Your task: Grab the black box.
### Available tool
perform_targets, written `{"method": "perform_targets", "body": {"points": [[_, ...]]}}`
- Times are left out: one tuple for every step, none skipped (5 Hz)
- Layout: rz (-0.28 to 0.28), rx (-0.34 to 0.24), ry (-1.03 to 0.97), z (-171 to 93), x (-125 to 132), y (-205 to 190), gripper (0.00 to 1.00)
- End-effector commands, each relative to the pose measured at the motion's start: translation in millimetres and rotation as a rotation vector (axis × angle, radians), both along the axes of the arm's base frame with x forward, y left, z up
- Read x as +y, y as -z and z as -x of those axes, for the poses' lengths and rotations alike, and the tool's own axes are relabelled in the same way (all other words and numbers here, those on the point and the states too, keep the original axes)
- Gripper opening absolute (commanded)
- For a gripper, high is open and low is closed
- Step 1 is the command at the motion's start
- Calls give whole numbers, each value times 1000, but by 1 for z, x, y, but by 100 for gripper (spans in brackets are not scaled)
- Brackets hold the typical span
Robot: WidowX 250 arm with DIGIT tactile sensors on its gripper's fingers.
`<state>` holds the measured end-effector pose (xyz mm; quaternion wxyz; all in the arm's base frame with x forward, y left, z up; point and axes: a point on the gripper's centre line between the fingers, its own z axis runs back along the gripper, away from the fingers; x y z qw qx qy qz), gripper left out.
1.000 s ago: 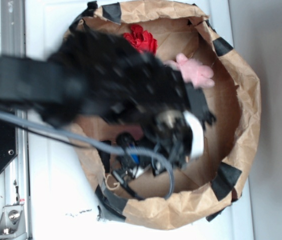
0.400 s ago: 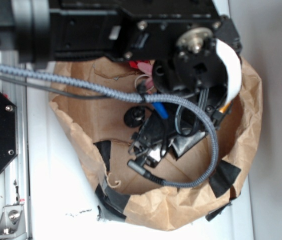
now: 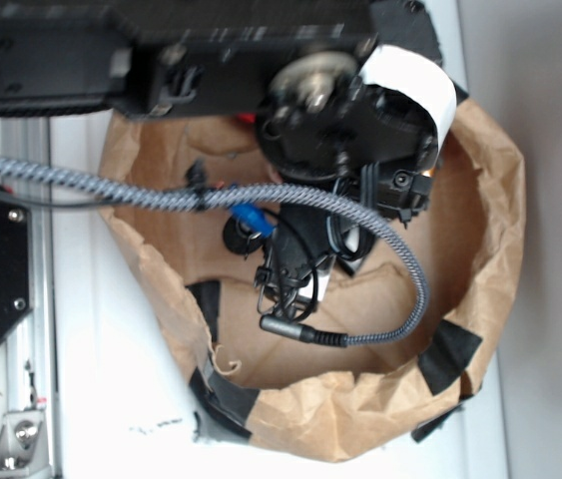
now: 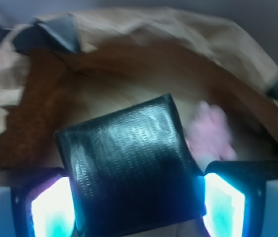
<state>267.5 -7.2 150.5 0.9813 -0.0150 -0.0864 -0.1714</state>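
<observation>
Down inside crumpled brown paper basket [image 4: 129, 29], small glossy black box [image 4: 129, 168] between glowing fingers [image 4: 55, 212] of open gripper [image 4: 139, 210], likely light, slick, slightly yielding; best pinched across flat opposite sides, contact unclear through blur.

The black box [image 4: 129, 163] fills the gap between the gripper [image 4: 134, 207] pads, leaving no spare room at either side. Just beyond its right edge lies a pink plush toy [image 4: 209, 133]. The brown paper wall [image 4: 143, 34] of the bag rings the space closely, its floor bare toward the far left.
</observation>
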Motion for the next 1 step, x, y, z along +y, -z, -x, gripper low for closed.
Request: {"method": "perform_targets", "body": {"points": [[-58,-29,-40,7,-7,-4,0]]}}
